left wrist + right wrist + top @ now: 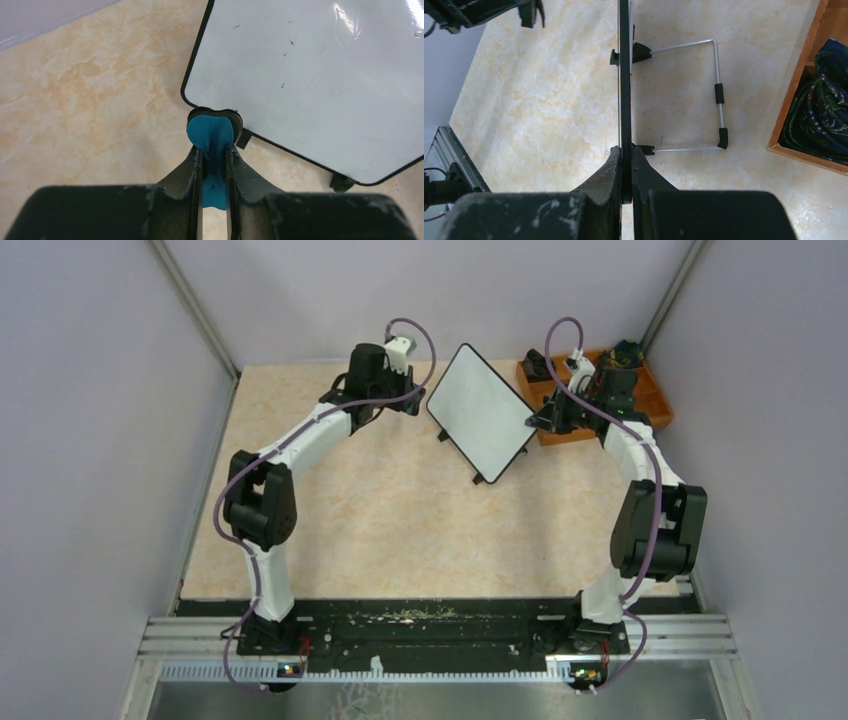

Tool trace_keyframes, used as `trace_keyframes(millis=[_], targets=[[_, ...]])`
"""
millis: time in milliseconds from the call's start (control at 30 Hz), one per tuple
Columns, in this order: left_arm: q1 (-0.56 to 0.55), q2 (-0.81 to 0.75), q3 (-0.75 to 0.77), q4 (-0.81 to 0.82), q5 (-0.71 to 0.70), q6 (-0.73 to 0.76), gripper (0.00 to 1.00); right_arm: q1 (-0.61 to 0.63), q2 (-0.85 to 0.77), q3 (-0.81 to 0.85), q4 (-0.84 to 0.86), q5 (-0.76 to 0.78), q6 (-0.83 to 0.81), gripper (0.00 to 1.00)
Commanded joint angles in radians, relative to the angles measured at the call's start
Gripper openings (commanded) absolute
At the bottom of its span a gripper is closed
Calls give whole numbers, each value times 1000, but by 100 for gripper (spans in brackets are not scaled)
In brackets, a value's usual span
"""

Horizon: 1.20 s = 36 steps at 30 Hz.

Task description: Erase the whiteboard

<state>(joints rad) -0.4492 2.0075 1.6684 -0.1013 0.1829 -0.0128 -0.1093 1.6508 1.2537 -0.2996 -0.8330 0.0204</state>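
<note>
The whiteboard (480, 412) stands on the table at the back centre, turned diagonally. Its face (310, 75) is white with only faint specks; I see no red handwriting. My left gripper (412, 400) is shut on a blue eraser (212, 132), which sits at the board's lower left corner, just off the frame. In the left wrist view the gripper (214, 150) pinches the blue pad between its fingers. My right gripper (535, 422) is shut on the board's right edge. In the right wrist view the board (625, 75) shows edge-on between the shut fingers of the gripper (625, 152).
A wire stand (716, 95) with black feet props the board from behind. An orange compartment tray (640, 390) sits at the back right, close behind my right arm, with a dark patterned cloth (824, 110) in it. Grey walls enclose the table.
</note>
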Motion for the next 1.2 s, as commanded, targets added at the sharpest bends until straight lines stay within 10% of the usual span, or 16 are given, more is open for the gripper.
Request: trace_keyframes(millis=[0, 367, 433, 667, 1167], targets=[[0, -114, -63, -132, -46, -40, 5, 27, 43, -2, -94, 26, -10, 0], [6, -215, -165, -161, -148, -69, 13, 27, 33, 10, -101, 48, 0, 17], [5, -216, -158, -171, -136, -71, 15, 26, 21, 6, -97, 52, 7, 37], [6, -243, -162, -192, -127, -96, 19, 26, -58, -7, -75, 76, 39, 59], [7, -392, -330, -172, -244, -154, 25, -17, -430, -71, -175, 395, 110, 64]])
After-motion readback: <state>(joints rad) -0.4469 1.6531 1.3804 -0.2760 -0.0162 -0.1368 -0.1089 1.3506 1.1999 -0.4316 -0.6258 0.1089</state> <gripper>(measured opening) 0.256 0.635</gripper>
